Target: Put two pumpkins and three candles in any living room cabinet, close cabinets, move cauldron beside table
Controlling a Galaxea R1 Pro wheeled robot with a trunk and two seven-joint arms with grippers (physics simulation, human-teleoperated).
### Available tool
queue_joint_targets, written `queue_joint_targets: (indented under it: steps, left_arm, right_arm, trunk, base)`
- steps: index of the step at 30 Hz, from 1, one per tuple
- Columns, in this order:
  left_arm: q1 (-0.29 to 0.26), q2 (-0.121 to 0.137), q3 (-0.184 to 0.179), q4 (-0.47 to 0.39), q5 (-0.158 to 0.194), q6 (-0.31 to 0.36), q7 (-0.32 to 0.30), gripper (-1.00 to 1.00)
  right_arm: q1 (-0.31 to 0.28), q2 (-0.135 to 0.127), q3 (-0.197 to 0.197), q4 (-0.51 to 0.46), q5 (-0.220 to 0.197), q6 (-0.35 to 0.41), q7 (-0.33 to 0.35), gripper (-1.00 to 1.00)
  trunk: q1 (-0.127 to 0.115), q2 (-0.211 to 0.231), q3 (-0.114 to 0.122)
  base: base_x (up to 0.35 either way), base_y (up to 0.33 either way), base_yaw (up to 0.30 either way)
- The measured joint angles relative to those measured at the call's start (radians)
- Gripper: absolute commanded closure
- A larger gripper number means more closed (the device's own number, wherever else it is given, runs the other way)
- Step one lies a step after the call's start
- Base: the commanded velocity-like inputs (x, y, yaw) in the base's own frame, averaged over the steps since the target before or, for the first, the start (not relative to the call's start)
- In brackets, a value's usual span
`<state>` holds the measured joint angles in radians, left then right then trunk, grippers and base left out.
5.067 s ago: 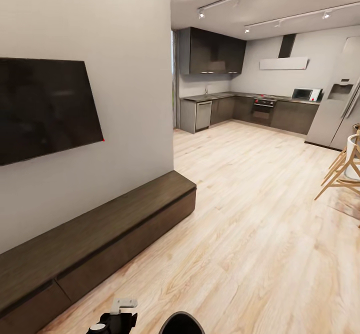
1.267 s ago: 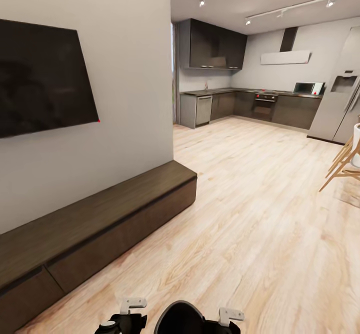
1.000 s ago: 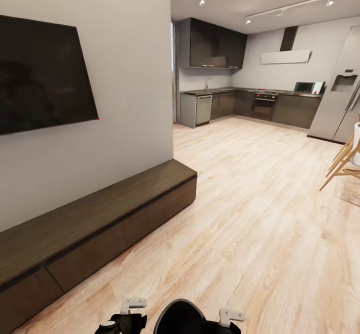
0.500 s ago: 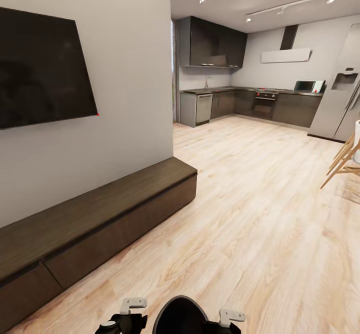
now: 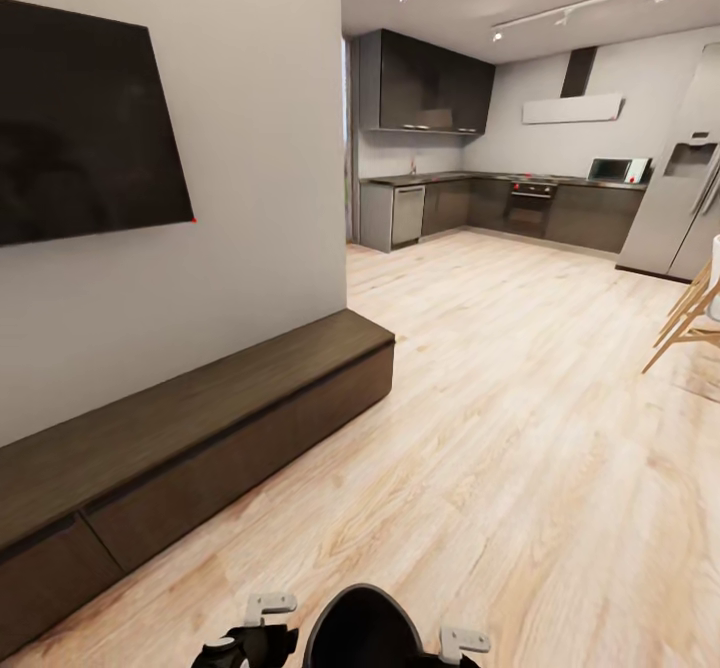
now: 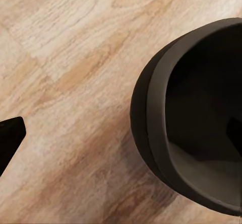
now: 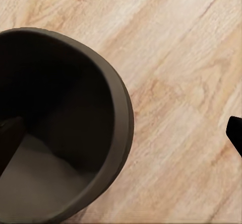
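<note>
Your head view gave the room: the cabinet (image 5: 200,428) ran along the wall at 9 o'clock under a dark wall screen (image 5: 85,128), with the kitchen (image 5: 480,198) at 1 o'clock across pale wood floor (image 5: 520,428). The wrist views showed the cauldron (image 6: 194,118) between your arms, its rim at 6 o'clock. Whether the left pincer (image 6: 10,138) or right pincer (image 7: 234,133) was apart or clamped, I couldn't tell.

You have nothing to read here: no text, label, brand or number shows on the TV (image 5: 85,128), the cabinet (image 5: 200,428), the kitchen appliances or the cauldron (image 6: 196,118).
</note>
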<state>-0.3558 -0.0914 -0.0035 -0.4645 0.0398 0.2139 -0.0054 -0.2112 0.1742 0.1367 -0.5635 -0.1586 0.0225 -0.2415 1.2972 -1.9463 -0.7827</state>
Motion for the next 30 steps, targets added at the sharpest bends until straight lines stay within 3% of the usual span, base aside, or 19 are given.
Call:
queue_joint_targets:
  steps: [5,17,24,30]
  left_arm:
    - [0.000,-0.002,0.000,-0.003,0.024,-0.005,0.001,-1.00]
    - [0.000,-0.013,-0.005,0.005,0.026,-0.008,0.000,-1.00]
    - [0.000,-0.018,-0.006,0.004,0.026,-0.008,-0.003,-1.00]
    - [0.000,-0.020,-0.007,0.004,0.027,-0.008,-0.004,-1.00]
  right_arm:
    - [0.000,0.000,0.002,0.045,-0.001,-0.034,-0.002,-1.00]
    - [0.000,0.000,-0.003,0.057,-0.001,-0.051,-0.001,-1.00]
    - [0.000,0.000,-0.003,0.057,-0.001,-0.052,-0.001,-1.00]
    - [0.000,0.000,-0.003,0.058,-0.001,-0.052,-0.001,-1.00]
  trunk:
    - [0.019,-0.035,-0.016]
    - [0.065,-0.119,-0.053]
    - [0.065,-0.119,-0.053]
    - [0.088,-0.161,-0.072]
  base:
    - [0.000,0.000,0.000]
    - [0.000,0.000,0.000]
    - [0.000,0.000,0.000]
    - [0.000,0.000,0.000]
